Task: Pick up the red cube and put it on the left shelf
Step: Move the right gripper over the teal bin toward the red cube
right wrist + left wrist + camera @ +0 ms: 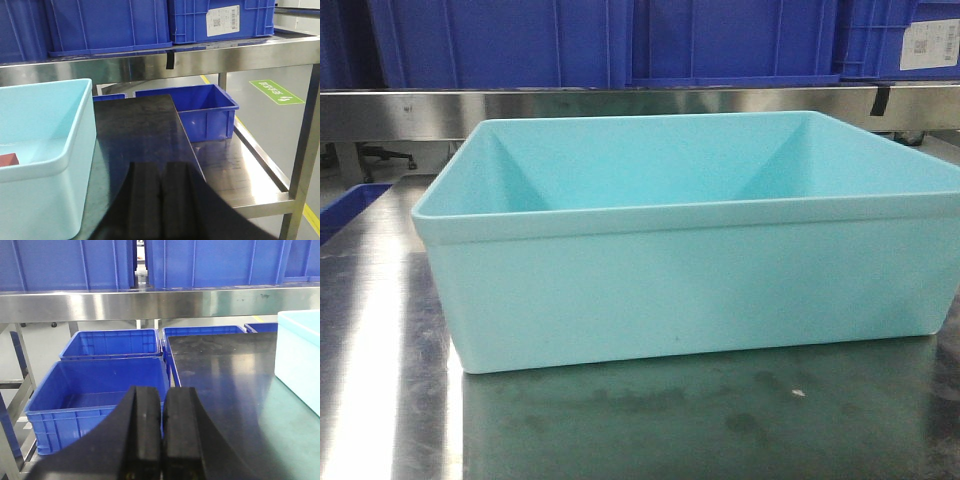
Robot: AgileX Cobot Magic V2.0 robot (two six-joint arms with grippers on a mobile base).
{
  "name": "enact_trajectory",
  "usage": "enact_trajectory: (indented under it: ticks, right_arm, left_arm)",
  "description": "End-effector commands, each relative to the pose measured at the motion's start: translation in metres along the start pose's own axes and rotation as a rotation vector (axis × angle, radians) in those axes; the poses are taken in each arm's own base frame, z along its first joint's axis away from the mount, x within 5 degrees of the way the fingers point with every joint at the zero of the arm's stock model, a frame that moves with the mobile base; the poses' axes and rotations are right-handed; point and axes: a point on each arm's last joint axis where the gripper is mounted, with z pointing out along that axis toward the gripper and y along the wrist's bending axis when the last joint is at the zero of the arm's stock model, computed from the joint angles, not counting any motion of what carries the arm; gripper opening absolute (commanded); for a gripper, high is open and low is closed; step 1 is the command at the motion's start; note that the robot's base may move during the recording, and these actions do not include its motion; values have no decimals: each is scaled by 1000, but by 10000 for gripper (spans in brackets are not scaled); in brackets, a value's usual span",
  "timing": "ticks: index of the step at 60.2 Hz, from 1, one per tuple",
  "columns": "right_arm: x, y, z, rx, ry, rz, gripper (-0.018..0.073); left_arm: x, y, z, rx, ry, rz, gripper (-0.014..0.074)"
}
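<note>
Nearest each wrist camera, a pair of black fingers is seen. The left gripper (pixel 161 440) is pressed together with nothing between its fingers. The right gripper (pixel 161 200) is likewise closed up and empty.

Just beyond, on a dark steel tabletop (pixel 140 125), a pale turquoise tub (pixel 50 200) is set between the two. It lies ahead and to the left of the right gripper, and ahead and to the right of the left one.

The red cube (pixel 7 160) is glimpsed on the tub's floor, ahead-left of the right gripper. It is cut by the frame edge, so its long axis cannot be told. It is not shown in the left wrist view, and which arm is nearer cannot be settled. A reach up and over the rim is judged necessary.

Farther ahead and above, the left shelf (pixel 150 305) is seen as a brushed steel rail, loaded with blue crates (pixel 65 265).
</note>
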Motion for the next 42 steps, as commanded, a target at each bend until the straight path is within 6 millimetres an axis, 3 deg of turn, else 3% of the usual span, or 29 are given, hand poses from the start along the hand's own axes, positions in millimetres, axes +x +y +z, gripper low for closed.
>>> enact_trajectory:
  ticks: [1,42]
  right_arm:
    - [-14,2,-3,-15,-125,-4,57]
    - [-15,2,-3,-15,-126,-4,57]
  left_arm:
    - [-1,0,0,4,-80,-8,101]
    - [-1,0,0,4,-80,-8,101]
